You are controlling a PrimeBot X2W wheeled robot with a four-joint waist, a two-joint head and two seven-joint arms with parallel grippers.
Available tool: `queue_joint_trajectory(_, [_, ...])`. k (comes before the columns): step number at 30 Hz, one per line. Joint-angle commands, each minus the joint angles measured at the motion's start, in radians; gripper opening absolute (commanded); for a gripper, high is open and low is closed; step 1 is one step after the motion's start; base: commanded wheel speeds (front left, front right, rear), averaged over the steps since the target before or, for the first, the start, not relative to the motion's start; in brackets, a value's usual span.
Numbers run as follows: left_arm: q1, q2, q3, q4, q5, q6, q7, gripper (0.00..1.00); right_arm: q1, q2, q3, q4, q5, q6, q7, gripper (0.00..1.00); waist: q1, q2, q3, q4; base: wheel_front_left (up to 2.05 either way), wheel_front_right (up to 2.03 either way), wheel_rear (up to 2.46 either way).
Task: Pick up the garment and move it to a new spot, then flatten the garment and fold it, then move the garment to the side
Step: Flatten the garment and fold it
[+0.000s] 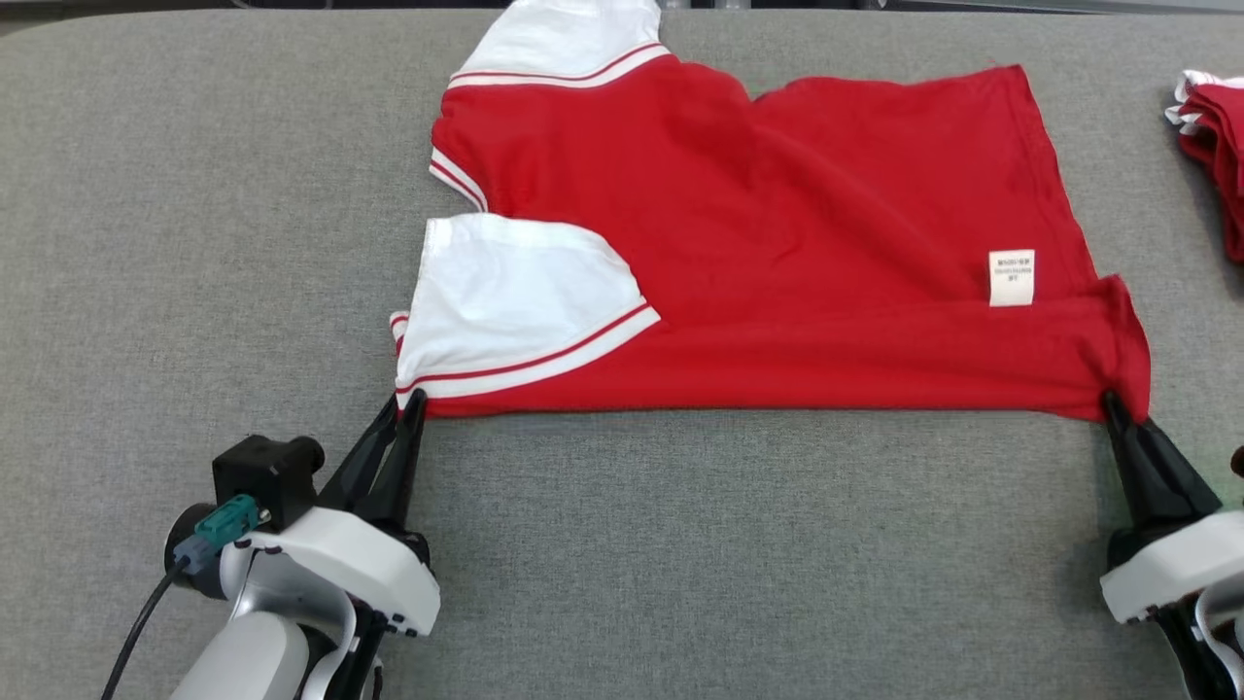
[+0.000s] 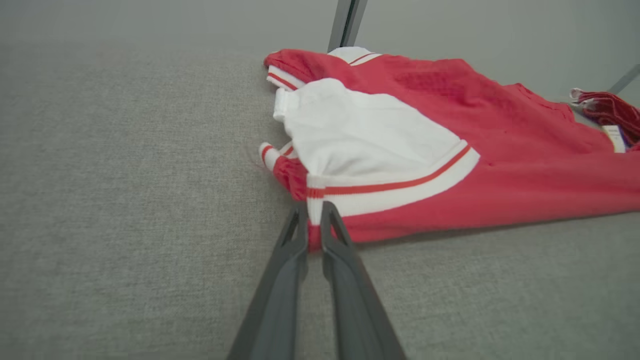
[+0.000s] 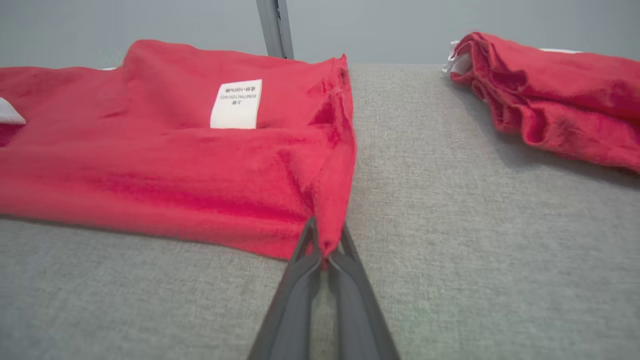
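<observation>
The red garment point(image 1: 777, 243) lies spread mid-counter point(image 1: 680, 544). Its near strip looks folded over, with a white sleeve point(image 1: 505, 282) on top. The left tool point(image 1: 406, 401) pinches its sleeve-side corner and the right tool point(image 1: 1113, 403) the hem corner. Probably one fold is made; more folding and moving it aside are left.

Table point(image 1: 680, 544) bare this side of the garment point(image 1: 777, 243); red heap point(image 1: 1215, 146) at right.

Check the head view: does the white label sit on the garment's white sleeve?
No, the label lies on red cloth of the garment, apart from the sleeve.
</observation>
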Motion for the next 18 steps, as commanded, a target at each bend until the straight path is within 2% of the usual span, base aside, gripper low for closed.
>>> queue_joint_trajectory(1, [0.029,0.023,0.004,-0.035,0.004,0.013,0.014,0.00,0.032,-0.028,0.005,-0.011,0.007,-0.003,0.000,0.00,0.0000,0.0000,-0.013,-0.005,0.00,0.00,0.00])
queue_joint_trajectory(5, [0.094,0.047,0.002,-0.110,-0.009,0.033,0.051,0.00,0.084,-0.050,0.008,-0.045,0.022,-0.003,0.000,0.00,0.0000,0.0000,-0.028,-0.013,0.00,0.00,0.00])
queue_joint_trajectory(10, [0.221,0.083,0.001,-0.230,-0.022,0.083,0.106,0.00,0.176,-0.091,0.009,-0.103,0.045,-0.003,0.000,0.00,0.0000,0.0000,-0.039,-0.022,0.00,0.00,0.00])
queue_joint_trajectory(14, [0.312,0.096,0.002,-0.298,-0.029,0.123,0.123,0.00,0.247,-0.118,-0.003,-0.141,0.052,-0.003,0.010,0.00,0.0000,0.0000,-0.045,-0.024,0.00,0.00,0.00])
queue_joint_trajectory(18, [0.373,0.098,-0.009,-0.333,-0.034,0.144,0.129,0.00,0.311,-0.134,-0.023,-0.176,0.061,-0.003,0.026,0.00,0.0000,0.0000,-0.057,-0.021,0.00,0.00,0.00])
